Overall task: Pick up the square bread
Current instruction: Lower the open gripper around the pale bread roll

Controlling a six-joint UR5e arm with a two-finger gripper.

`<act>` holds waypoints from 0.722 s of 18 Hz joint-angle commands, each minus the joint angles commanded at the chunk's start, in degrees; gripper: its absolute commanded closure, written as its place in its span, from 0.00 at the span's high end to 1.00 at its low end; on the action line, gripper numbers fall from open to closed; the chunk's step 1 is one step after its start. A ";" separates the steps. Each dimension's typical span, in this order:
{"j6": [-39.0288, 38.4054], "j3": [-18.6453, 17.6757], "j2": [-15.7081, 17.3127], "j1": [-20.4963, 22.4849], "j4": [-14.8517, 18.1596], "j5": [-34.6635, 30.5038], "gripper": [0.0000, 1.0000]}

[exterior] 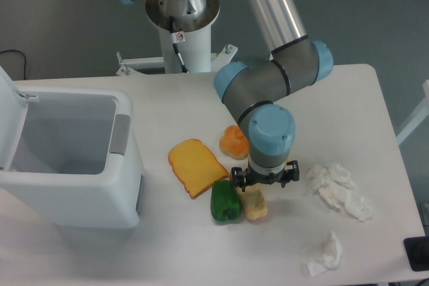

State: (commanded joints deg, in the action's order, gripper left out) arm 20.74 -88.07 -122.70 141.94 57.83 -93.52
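The small pale tan blocky square bread (255,205) sits on the white table (375,112), touching the glossy green pepper (225,201), w/ the black two-finger gripper (263,180) right above. Fingers spread wide open. Prob. light, stiff, rough-crusted: grip its free flat sides, away from the pepper.

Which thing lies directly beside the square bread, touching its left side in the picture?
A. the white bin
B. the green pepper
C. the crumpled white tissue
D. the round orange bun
B: the green pepper lies against the left side of the square bread, just below the gripper; the other things lie apart from it.
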 joint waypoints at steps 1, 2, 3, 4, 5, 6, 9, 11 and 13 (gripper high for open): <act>0.00 0.00 -0.09 0.00 -0.09 0.00 1.00; -0.09 -0.09 -0.26 -0.09 -0.17 -0.09 1.00; -0.09 0.00 -0.35 -0.52 -0.18 -0.09 1.00; -0.18 -0.09 -0.53 -0.61 -0.18 -0.09 1.00; -0.26 -0.09 -0.70 -0.96 -0.18 -0.09 1.00; -0.87 -0.09 -0.79 -1.14 -0.26 -0.09 1.00; -2.11 0.00 -1.32 -1.49 -0.79 0.00 1.00; -2.02 -0.09 -1.49 -1.76 -1.32 -0.09 1.00; -2.02 -0.09 -1.84 -1.76 -1.32 -0.09 1.00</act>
State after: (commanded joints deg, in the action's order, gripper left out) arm 18.72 -88.15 -124.54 140.19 56.51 -93.60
